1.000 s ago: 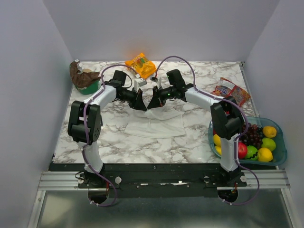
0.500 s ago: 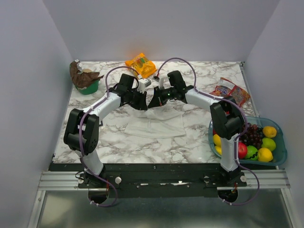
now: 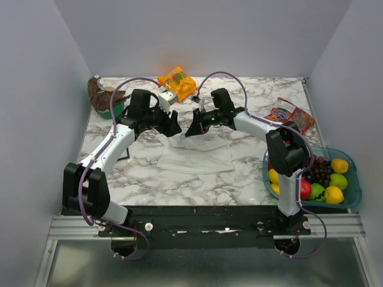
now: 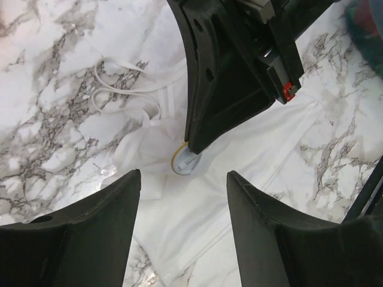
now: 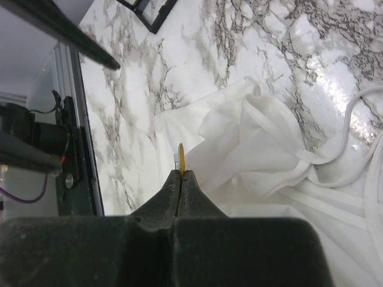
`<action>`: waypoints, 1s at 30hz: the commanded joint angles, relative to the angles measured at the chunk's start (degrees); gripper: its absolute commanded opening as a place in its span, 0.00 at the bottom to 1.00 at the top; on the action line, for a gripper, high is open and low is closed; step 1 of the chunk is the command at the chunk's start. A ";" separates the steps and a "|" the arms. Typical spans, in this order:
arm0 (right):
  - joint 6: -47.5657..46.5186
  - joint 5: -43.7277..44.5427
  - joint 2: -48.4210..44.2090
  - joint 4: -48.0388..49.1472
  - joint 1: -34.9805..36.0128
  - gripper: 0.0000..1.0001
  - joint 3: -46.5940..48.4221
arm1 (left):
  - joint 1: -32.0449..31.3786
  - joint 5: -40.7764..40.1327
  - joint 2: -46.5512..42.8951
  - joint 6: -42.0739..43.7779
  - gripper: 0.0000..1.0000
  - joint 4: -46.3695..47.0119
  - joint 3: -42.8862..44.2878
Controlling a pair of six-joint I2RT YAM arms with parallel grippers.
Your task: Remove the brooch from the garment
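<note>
The white garment (image 3: 197, 156) lies flat in the middle of the table, its straps bunched at the far end. My right gripper (image 3: 192, 129) is shut on the small golden brooch (image 5: 181, 156), which I see edge-on between the fingertips (image 5: 173, 182), just over the bunched cloth (image 5: 263, 140). In the left wrist view the brooch (image 4: 185, 161) shows as a yellow-rimmed disc at the right gripper's tip, over the garment (image 4: 239, 173). I cannot tell if it still touches the cloth. My left gripper (image 3: 171, 123) is open and empty, its fingers (image 4: 90, 239) wide apart just left of the brooch.
An orange snack bag (image 3: 177, 82) lies at the back. A green bowl with brown stuff (image 3: 108, 103) is at the far left. A red packet (image 3: 291, 115) and a blue fruit basket (image 3: 353, 191) are on the right. A black square frame (image 5: 151, 13) lies beside the garment.
My left arm has swung back to the left, drawing its open gripper a little away from the right gripper. The right gripper has stayed in place, shut on the brooch.
</note>
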 commanded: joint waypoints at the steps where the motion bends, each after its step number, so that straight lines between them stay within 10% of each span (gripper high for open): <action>1: -8.03 -4.76 -2.29 -3.16 0.17 0.01 0.66 | 1.87 7.83 1.64 4.43 0.65 -0.80 -1.18; 30: -16.93 -8.98 -3.61 -8.88 0.09 0.01 2.06 | 2.05 26.30 16.14 14.71 0.32 -9.67 7.61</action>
